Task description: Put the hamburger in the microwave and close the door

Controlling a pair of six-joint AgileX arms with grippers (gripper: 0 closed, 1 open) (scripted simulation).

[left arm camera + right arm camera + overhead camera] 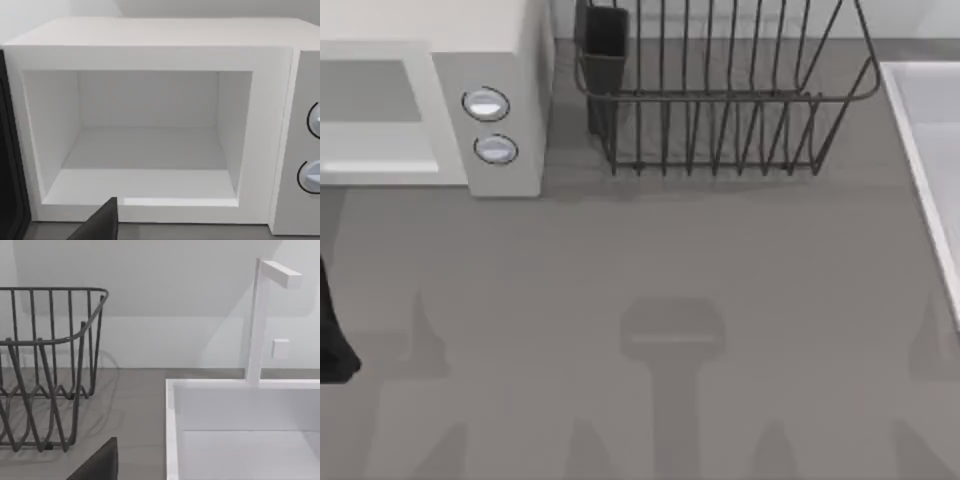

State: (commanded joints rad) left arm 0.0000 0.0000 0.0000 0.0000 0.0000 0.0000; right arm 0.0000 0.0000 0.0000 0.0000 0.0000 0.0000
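Note:
The white microwave [510,60] stands at the table's back left, with two round knobs [485,104] on its front. In the left wrist view the microwave [150,50] fills the frame. Its cavity [150,150] is open and holds nothing. A dark upright strip [7,150] borders the cavity's side; I cannot tell whether it is the door. The hamburger is out of view. A dark part of my left gripper [102,222] hangs just before the cavity's sill. A dark piece of my left arm [332,345] shows at the table's left edge. My right gripper [102,462] hovers between rack and sink.
A dark wire dish rack [720,100] with a dark cup [605,40] stands at the back middle, also seen as the rack [45,365] in the right wrist view. A white sink [920,130] with a faucet [257,320] is at the right. The grey tabletop [650,260] spreads in front.

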